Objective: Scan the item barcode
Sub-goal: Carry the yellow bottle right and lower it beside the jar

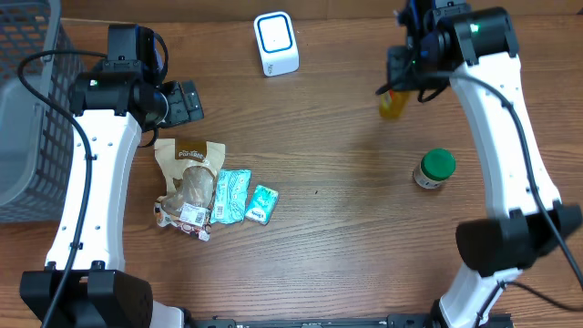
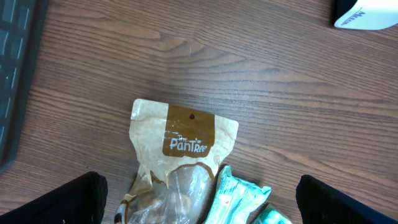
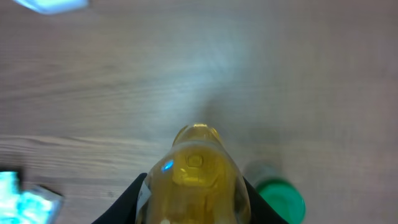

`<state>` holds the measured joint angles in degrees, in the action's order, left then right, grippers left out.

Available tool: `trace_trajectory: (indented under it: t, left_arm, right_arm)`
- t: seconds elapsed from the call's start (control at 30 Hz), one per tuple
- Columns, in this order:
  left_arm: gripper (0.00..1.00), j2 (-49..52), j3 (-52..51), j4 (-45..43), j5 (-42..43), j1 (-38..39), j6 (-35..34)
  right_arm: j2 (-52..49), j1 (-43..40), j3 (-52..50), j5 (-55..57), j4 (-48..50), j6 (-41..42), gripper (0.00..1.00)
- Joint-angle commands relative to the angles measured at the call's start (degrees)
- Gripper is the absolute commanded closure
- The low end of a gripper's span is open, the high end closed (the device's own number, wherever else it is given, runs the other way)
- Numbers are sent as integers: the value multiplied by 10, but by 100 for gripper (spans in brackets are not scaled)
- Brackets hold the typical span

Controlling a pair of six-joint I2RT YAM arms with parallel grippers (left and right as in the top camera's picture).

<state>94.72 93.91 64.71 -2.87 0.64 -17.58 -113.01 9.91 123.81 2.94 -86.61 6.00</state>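
My right gripper [image 1: 401, 84] is shut on a yellow bottle [image 1: 393, 102] and holds it above the table at the back right. In the right wrist view the yellow bottle [image 3: 196, 180] fills the space between the two black fingers [image 3: 127, 202], bottom end facing away. The white barcode scanner [image 1: 275, 43] stands at the back centre, left of the bottle; a blurred corner of the scanner [image 3: 53, 5] shows at the right wrist view's top left. My left gripper [image 1: 187, 100] hangs open over the table's left side, above a brown snack bag [image 2: 180, 149], holding nothing.
A green-lidded jar [image 1: 435, 169] stands on the right. The brown snack bag [image 1: 187, 182] lies beside teal packets [image 1: 231, 195] at the left centre. A grey basket [image 1: 27, 109] sits at the far left edge.
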Motion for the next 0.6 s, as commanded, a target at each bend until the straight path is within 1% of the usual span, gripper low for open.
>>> trace_trajectory:
  t: [0.0,0.23,0.57]
  left_arm:
    - [0,-3,7,-2,-5,-1,9]
    - [0,-3,7,-2,-5,-1,9]
    - [0,-3,7,-2,-5,-1,9]
  right_arm:
    - [-14,-30,3,0,-14,30,96]
    - [-53,-86,-1,0,-12,47,96]
    - [-81,-126,-21,0,9,47,96]
